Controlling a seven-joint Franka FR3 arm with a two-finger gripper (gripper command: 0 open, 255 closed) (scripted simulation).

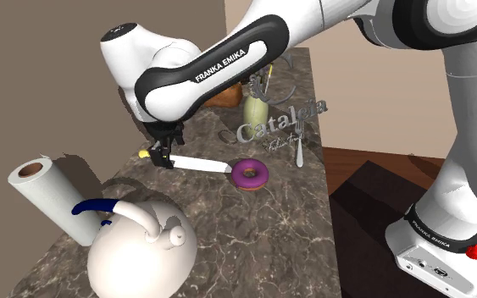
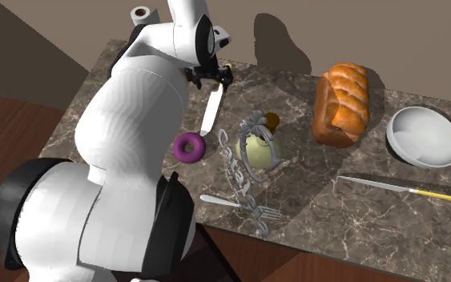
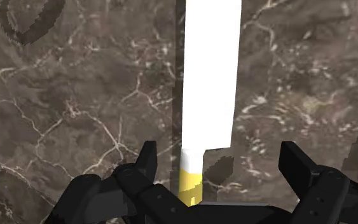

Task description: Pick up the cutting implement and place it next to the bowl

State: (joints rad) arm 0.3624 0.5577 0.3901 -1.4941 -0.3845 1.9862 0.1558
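Observation:
A knife [image 1: 201, 162] with a white blade and a yellow handle lies on the dark marble counter [image 1: 253, 245], its tip close to a purple donut [image 1: 250, 173]. My gripper [image 1: 167, 156] stands over the handle end. In the wrist view the gripper [image 3: 222, 156] is open, and the knife [image 3: 210, 70] runs between the fingers [image 3: 147, 160] without touching them. The pale bowl [image 2: 424, 136] sits at the far end of the counter, on the second exterior view's right. A second knife [image 2: 400, 188] lies just in front of it.
A white kettle [image 1: 139, 250] with a blue handle and a paper towel roll [image 1: 46, 190] stand near the shoulder view's left. A bread loaf [image 2: 342, 102], a fork [image 2: 231, 203], a wire letter ornament [image 2: 243, 172] and a small pale-green vase [image 2: 255, 148] lie between knife and bowl.

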